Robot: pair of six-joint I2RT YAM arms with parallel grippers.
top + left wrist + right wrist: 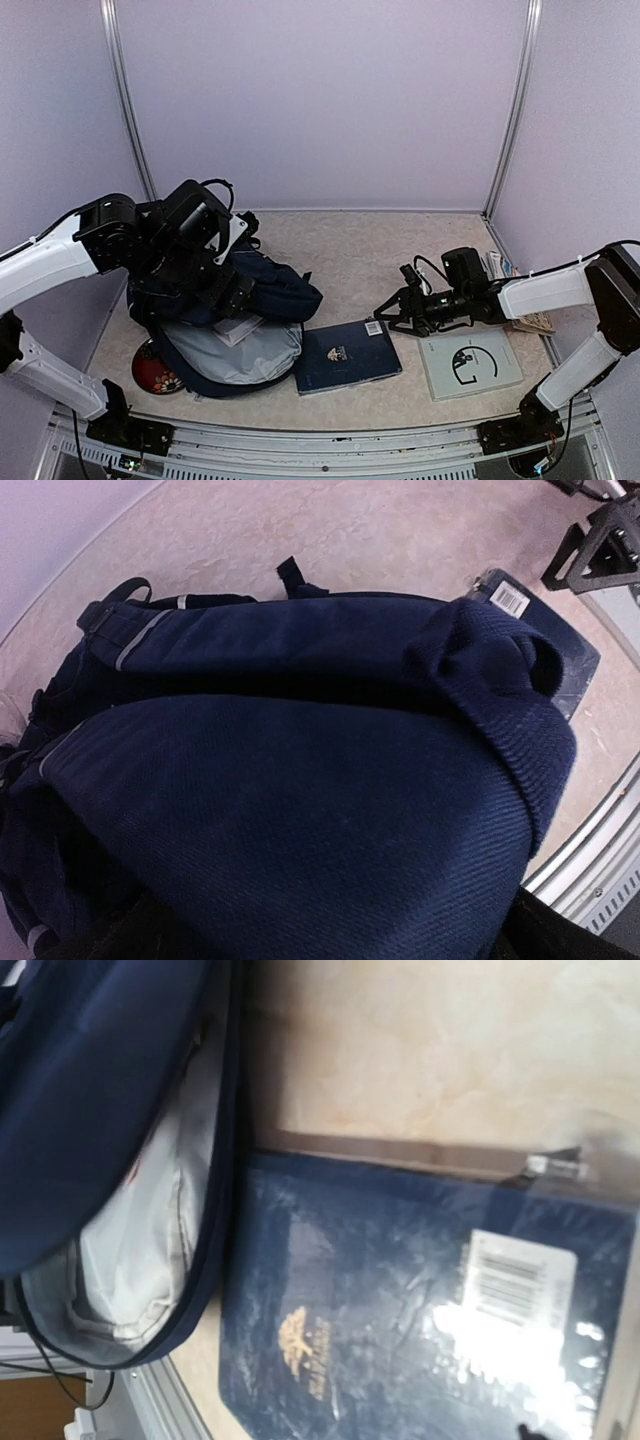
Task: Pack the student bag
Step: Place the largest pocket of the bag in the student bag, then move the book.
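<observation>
The student bag (pixel 255 290) lies at the left of the table, navy, its mouth open toward the near edge and showing grey lining (pixel 235 355). My left gripper (pixel 237 293) is at the bag's upper flap and holds it raised. In the left wrist view navy fabric (pixel 300 810) covers the fingers. A dark blue book (pixel 348 355) with a barcode label lies flat just right of the bag's mouth. It fills the lower right of the right wrist view (pixel 400 1310). My right gripper (pixel 385 310) hovers open at the book's far right corner, by the barcode.
A pale grey book (pixel 468 362) lies right of the blue one. Leaflets (pixel 500 265) lie at the far right. A white paper (pixel 237 327) sits in the bag's mouth. A red patterned round thing (pixel 155 370) lies partly under the bag.
</observation>
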